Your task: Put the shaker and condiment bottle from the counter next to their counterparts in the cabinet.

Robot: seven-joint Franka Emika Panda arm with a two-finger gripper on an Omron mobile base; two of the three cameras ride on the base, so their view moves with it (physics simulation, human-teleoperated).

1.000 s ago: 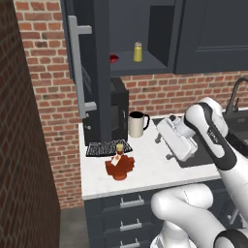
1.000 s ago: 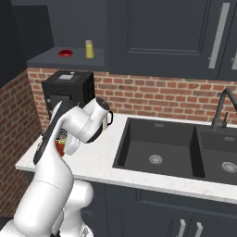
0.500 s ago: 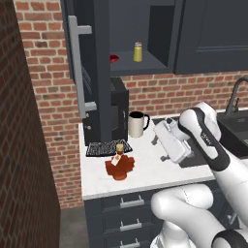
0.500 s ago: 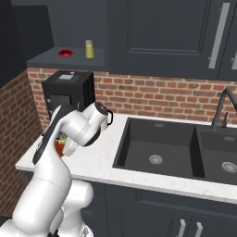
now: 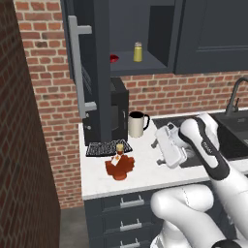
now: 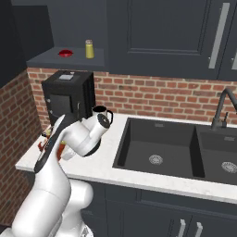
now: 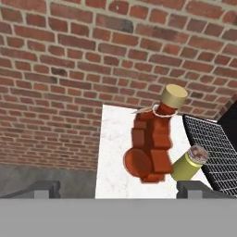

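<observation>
The red-orange condiment bottle [image 5: 119, 165] [image 7: 149, 148] stands on the white counter [image 5: 145, 180] near its left end. In the hand view the small olive-yellow shaker [image 7: 189, 165] sits close beside the bottle, against a black grid. My gripper [image 5: 158, 154] [image 7: 119, 187] hovers open just right of the bottle, pointing at it, with nothing between its fingers. Above, the cabinet door [image 5: 82, 63] hangs open. On its shelf sit a bright yellow shaker [image 5: 138, 52] [image 6: 89, 49] and a small red bottle [image 5: 114, 58] [image 6: 65, 53].
A cream mug [image 5: 137, 124] stands behind my hand, beside the black coffee machine. A black grid mat [image 5: 104, 147] lies behind the bottle. The brick wall [image 5: 29, 145] borders the counter's left end. A dark sink [image 6: 157, 148] lies to the right.
My hand has eased a little left and down toward the condiment bottle. Its fingers stayed open, and the bottle and shaker have not moved.
</observation>
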